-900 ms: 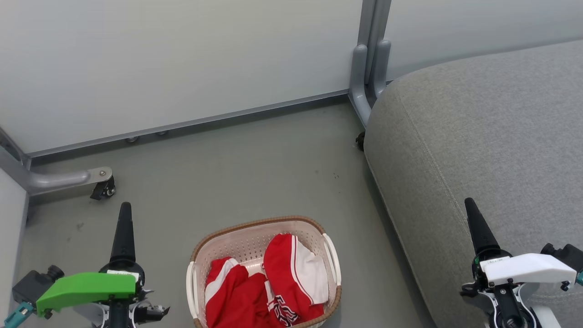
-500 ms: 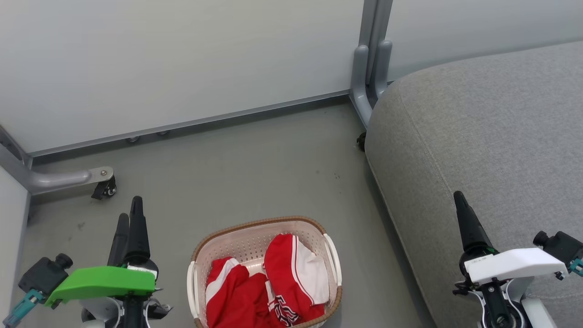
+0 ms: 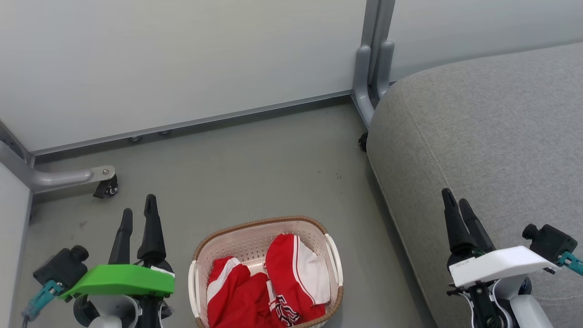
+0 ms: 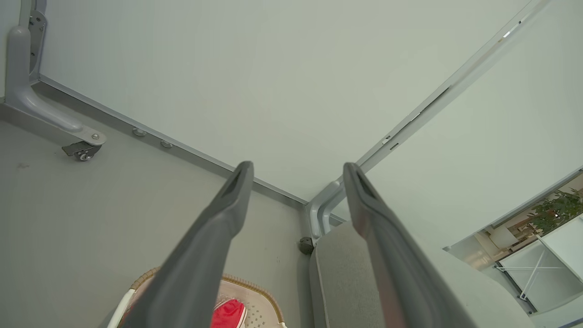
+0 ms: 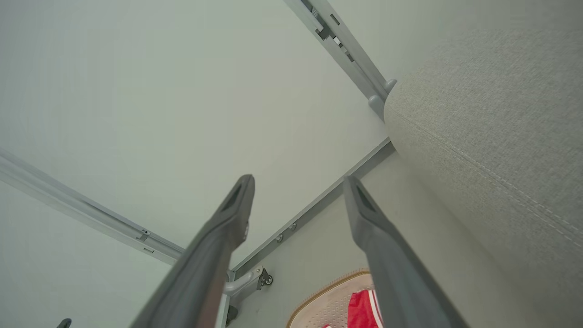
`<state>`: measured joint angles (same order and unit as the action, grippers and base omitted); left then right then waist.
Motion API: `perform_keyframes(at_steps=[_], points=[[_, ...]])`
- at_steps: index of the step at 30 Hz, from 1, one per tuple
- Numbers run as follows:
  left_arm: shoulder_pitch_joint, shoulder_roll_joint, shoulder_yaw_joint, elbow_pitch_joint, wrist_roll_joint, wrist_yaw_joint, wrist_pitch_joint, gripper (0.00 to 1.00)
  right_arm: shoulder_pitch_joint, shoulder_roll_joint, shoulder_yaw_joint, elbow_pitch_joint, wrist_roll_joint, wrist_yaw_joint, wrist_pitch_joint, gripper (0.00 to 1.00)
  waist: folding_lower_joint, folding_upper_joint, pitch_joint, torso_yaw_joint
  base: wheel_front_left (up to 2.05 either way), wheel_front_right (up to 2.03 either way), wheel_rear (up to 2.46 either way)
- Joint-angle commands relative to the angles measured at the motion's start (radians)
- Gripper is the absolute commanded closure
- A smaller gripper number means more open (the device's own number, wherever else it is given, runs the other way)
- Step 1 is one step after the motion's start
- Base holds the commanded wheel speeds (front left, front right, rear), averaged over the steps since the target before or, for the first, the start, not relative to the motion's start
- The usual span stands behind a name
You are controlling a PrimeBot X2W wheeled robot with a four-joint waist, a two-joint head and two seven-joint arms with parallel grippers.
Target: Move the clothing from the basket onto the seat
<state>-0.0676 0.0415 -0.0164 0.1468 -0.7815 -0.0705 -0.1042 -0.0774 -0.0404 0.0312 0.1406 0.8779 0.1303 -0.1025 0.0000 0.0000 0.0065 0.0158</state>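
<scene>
The red clothing (image 3: 268,287) with white stripes lies bunched in the cream perforated basket (image 3: 237,243), which stands on the floor at the bottom centre of the head view. The grey seat (image 3: 492,136) spreads over the right side. My left gripper (image 3: 138,207) hovers left of the basket, open and holding nothing. My right gripper (image 3: 455,202) hangs over the seat's near edge, open and holding nothing too. In the left wrist view the basket (image 4: 255,294) and a scrap of red clothing (image 4: 227,314) show between the fingers (image 4: 237,191). The right wrist view catches the basket rim (image 5: 328,282) and the seat (image 5: 496,132).
Pale partition panels (image 3: 182,59) close off the back, joined at a grey post (image 3: 373,59) beside the seat's corner. A grey foot with a castor (image 3: 102,184) juts onto the floor at the left. Grey floor (image 3: 255,168) stretches between basket and panels.
Both grippers have turned so their two fingers now show apart. The left one has shifted right toward the basket; the right one has shifted left. The basket and clothing stay put.
</scene>
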Motion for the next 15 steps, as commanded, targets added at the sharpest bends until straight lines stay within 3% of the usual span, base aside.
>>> perform_keyframes(at_steps=[1, 15], points=[[-0.004, 0.007, -0.005, -0.009, 0.041, 0.006, -0.010, 0.00, -0.016, -0.007, 0.005, -0.015, -0.037, 0.000, -0.012, 0.00, 0.0000, 0.0000, 0.000, 0.001, 0.00, 0.00, 0.00], [-0.009, 0.009, -0.043, 0.012, 0.246, 0.034, -0.050, 0.00, -0.012, -0.008, 0.035, -0.013, -0.212, 0.000, -0.051, 0.00, 0.0000, 0.0000, 0.000, 0.007, 0.00, 0.00, 0.00]])
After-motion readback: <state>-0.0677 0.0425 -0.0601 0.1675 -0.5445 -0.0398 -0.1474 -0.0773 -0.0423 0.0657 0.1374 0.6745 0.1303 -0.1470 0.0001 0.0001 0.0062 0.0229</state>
